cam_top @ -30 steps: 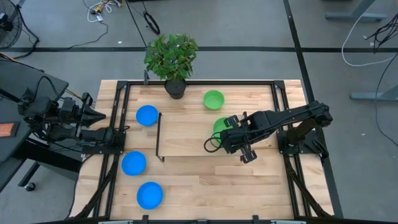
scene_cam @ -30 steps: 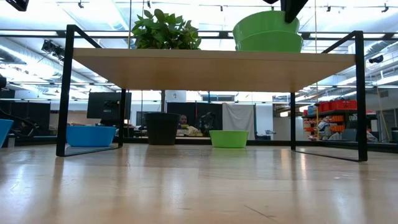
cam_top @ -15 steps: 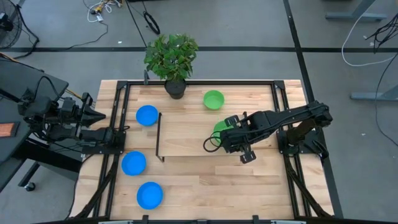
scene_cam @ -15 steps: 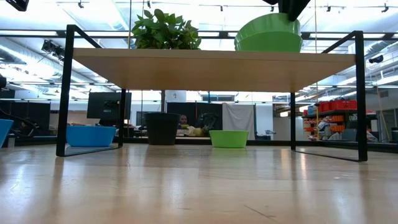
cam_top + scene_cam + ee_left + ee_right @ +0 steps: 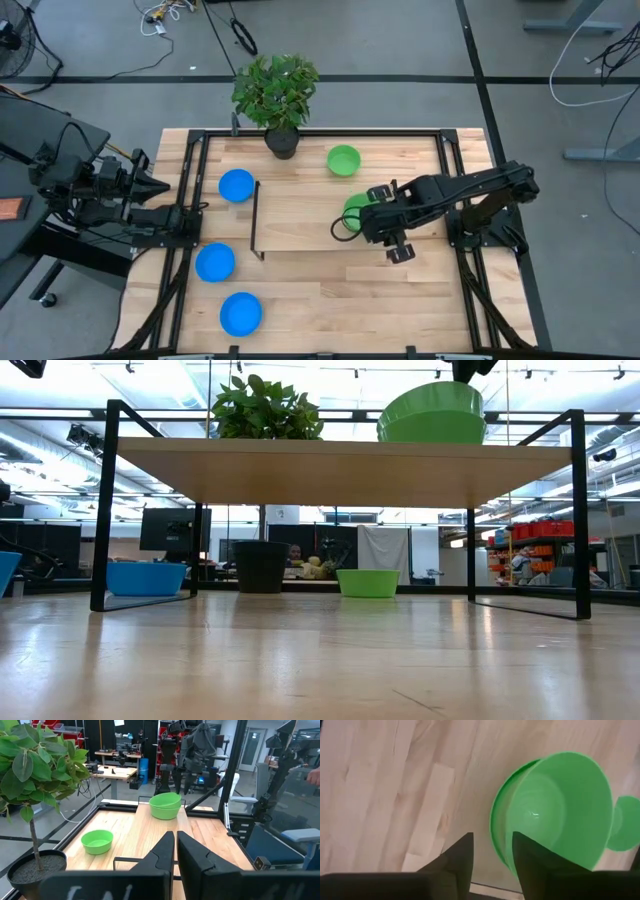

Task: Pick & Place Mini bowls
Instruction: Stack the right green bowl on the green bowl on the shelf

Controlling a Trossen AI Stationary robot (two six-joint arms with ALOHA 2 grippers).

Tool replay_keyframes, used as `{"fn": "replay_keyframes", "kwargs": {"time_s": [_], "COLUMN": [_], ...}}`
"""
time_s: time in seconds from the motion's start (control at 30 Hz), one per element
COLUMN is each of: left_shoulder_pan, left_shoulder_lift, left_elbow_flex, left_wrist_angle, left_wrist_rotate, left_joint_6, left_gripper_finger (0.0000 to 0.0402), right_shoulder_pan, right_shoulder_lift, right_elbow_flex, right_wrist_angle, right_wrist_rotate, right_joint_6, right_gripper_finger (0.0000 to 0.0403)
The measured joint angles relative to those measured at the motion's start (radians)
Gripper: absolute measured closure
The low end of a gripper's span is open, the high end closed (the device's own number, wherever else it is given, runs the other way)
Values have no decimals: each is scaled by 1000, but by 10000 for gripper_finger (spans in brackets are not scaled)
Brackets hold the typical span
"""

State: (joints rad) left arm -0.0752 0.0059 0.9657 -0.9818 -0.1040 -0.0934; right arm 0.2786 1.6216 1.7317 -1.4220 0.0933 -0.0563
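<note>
Two green mini bowls (image 5: pixel 352 204) sit nested on the raised wooden shelf (image 5: pixel 300 225), also seen in the low view as the stack (image 5: pixel 430 415). My right gripper (image 5: pixel 492 852) hangs open over them, pointing down. One finger stands outside the stack's rim (image 5: pixel 499 837) and one inside, with gaps showing. A third green bowl (image 5: pixel 343 160) rests on the table at the far side. Three blue bowls (image 5: pixel 236 185), (image 5: pixel 214 263), (image 5: pixel 240 313) rest on the table's left part. My left gripper (image 5: pixel 175 851) waits shut at the left edge.
A leafy plant in a dark pot (image 5: pixel 282 142) stands at the far edge. The shelf's black frame legs (image 5: pixel 105 510) stand on the table. A black rail frame (image 5: pixel 452 170) borders the table. Bare wood lies near the front edge (image 5: pixel 340 310).
My right gripper has opened and let go of the upper green bowl, then risen a little. That bowl, held slightly above the lower one before, has dropped and now sits nested in it on the shelf.
</note>
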Motion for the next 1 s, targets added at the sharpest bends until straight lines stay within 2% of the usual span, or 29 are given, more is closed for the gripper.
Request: {"fn": "replay_keyframes", "kwargs": {"time_s": [0.2,0.5,0.7,0.87,1.0], "left_shoulder_pan": [0,0,0,0,0], "left_shoulder_lift": [0,0,0,0,0], "left_elbow_flex": [0,0,0,0,0], "left_wrist_angle": [0,-1,-1,0,0], "left_wrist_rotate": [0,0,0,0,0], "left_joint_6": [0,0,0,0,0], "left_gripper_finger": [378,378,378,378,378], "right_shoulder_pan": [0,0,0,12,30], "right_shoulder_lift": [-41,-70,-64,-63,-63], "right_elbow_flex": [0,0,-74,-148,-158], "right_wrist_angle": [-2,77,258,352,374], "right_wrist_rotate": [-8,-5,-4,5,80], "right_joint_6": [143,506,669,704,704], "right_gripper_finger": [257,283,320,367,398]}}
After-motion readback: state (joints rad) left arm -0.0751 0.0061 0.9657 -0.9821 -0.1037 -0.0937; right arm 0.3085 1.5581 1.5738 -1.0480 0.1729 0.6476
